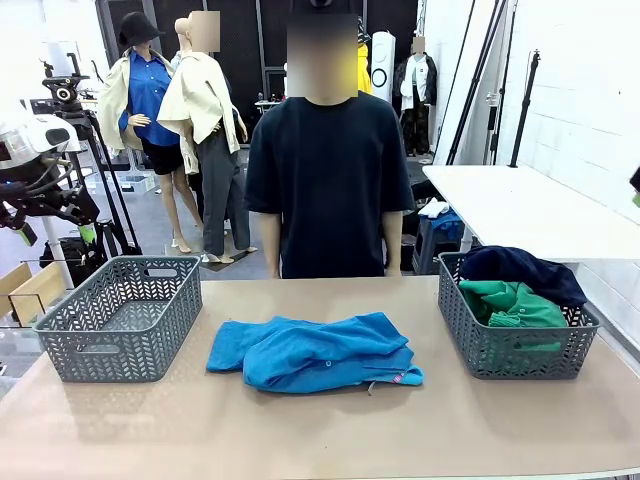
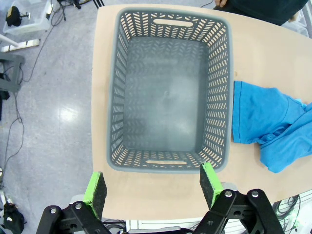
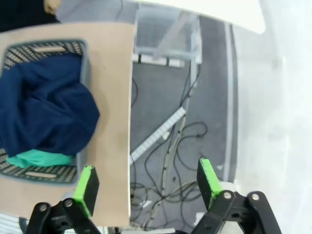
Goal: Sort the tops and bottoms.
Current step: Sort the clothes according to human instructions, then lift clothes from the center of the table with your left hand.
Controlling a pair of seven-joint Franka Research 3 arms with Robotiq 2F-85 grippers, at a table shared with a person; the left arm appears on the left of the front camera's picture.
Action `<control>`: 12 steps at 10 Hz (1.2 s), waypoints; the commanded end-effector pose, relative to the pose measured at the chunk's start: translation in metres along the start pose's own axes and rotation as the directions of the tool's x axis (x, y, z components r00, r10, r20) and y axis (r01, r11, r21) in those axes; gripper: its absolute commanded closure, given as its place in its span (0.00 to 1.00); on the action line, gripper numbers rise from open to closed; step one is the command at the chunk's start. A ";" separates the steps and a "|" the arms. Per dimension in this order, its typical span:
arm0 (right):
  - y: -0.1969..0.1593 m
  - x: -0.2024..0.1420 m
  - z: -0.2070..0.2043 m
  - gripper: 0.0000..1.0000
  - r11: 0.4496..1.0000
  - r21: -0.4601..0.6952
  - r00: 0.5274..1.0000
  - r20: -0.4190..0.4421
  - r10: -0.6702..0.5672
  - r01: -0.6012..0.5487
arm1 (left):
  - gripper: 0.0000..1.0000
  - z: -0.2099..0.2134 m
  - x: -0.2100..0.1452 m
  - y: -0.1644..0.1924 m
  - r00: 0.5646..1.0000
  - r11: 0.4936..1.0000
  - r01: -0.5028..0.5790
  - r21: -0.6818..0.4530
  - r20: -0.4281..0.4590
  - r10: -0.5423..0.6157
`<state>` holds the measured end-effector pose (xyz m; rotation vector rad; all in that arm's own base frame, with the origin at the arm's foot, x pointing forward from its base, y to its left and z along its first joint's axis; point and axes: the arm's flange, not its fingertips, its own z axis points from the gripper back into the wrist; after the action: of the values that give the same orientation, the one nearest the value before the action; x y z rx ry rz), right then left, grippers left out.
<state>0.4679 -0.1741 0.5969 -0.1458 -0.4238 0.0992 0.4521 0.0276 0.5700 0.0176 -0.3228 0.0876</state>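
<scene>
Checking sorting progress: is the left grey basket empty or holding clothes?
Empty. The left basket shows a bare floor all over; the blue bottoms lie outside it on the table.

Blue bottoms (image 2: 263, 122) (rumpled) just beside grey basket (image 2: 220, 97)

No readable text, labels, brands or numbers anywhere

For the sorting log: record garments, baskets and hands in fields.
tops: dark navy cloth shirt and bright green collared top, in right-side grey plastic lattice basket
bottoms: medium blue cloth garment with pink tag, rumpled on brown table
left basket: matching grey lattice basket, table's left side
left hand: open, above that basket's rim
right hand: open, over grey floor beside table
</scene>
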 end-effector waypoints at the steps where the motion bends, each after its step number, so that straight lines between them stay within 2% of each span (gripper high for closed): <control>1: -0.011 -0.018 -0.023 0.00 0.997 -0.009 0.995 -0.054 -0.083 0.083 | 0.00 0.002 0.000 0.002 1.000 1.000 0.005 0.017 -0.006 -0.005; 5: -0.034 -0.049 -0.056 0.00 0.983 -0.012 0.977 -0.113 -0.183 0.183 | 0.00 0.002 0.000 0.002 1.000 1.000 0.005 0.017 -0.006 -0.005; 6: -0.036 -0.042 -0.046 0.00 0.993 0.005 0.988 -0.099 -0.118 0.120 | 0.00 0.002 0.000 0.002 1.000 1.000 0.005 0.017 -0.006 -0.005; 12: -0.036 -0.042 -0.046 0.00 0.993 0.005 0.988 -0.099 -0.118 0.120 | 0.00 0.002 0.000 0.002 1.000 1.000 0.005 0.017 -0.006 -0.005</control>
<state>0.4509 -0.2213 0.5437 -0.1121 -0.3306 -0.0354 0.4521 0.0276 0.5700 0.0177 -0.3228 0.0875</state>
